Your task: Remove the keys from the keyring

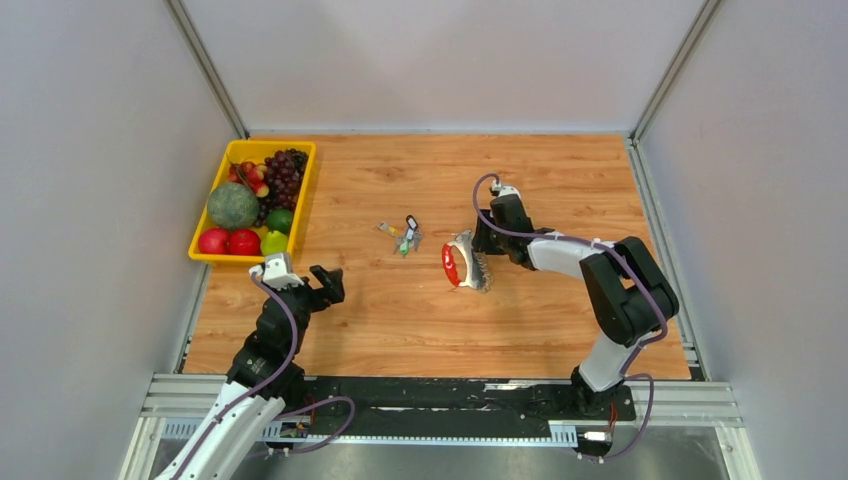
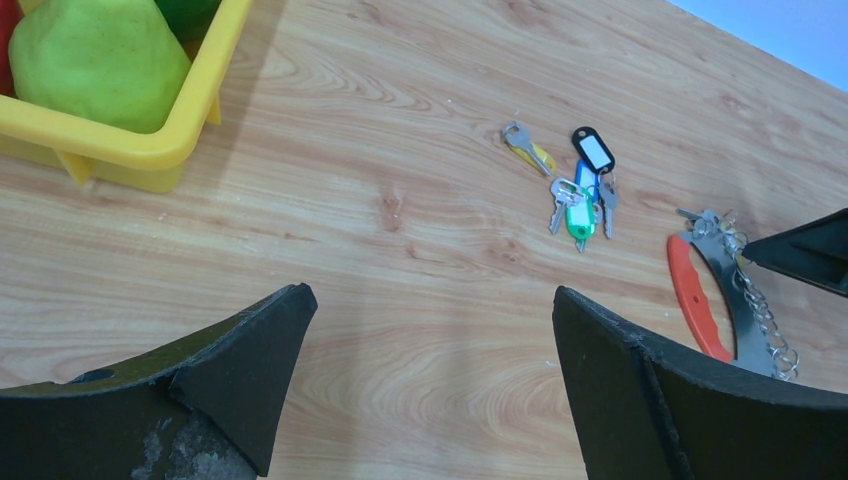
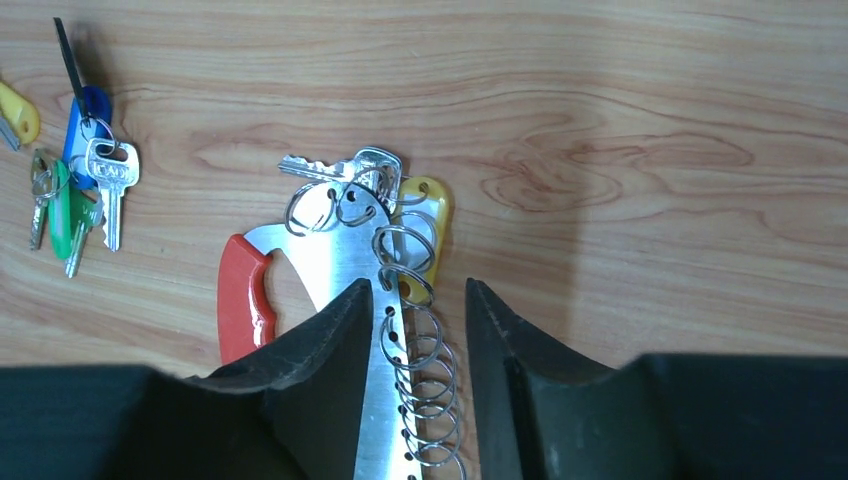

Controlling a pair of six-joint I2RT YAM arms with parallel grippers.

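Observation:
The keyring has a bright red oval grip [image 1: 451, 265] joined to a curved steel plate [image 3: 345, 255]. A row of small split rings [image 3: 420, 340] runs along the plate's edge. A few silver keys [image 3: 325, 170] and a yellow tag hang at its far end. In the top view this side looks like a grey fan [image 1: 480, 270]. My right gripper [image 3: 418, 290] hangs low over it, narrowly open; one finger lies over the plate and the other just beyond the rings. My left gripper [image 1: 330, 283] is wide open and empty above bare wood, far to the left. The keyring also shows in the left wrist view [image 2: 690, 300].
A loose cluster of keys with green, blue, black and yellow tags [image 1: 405, 235] lies on the wood left of the keyring; it also shows in the left wrist view [image 2: 580, 195]. A yellow basket [image 1: 205, 255] of fruit stands at the far left. Grey walls enclose the table.

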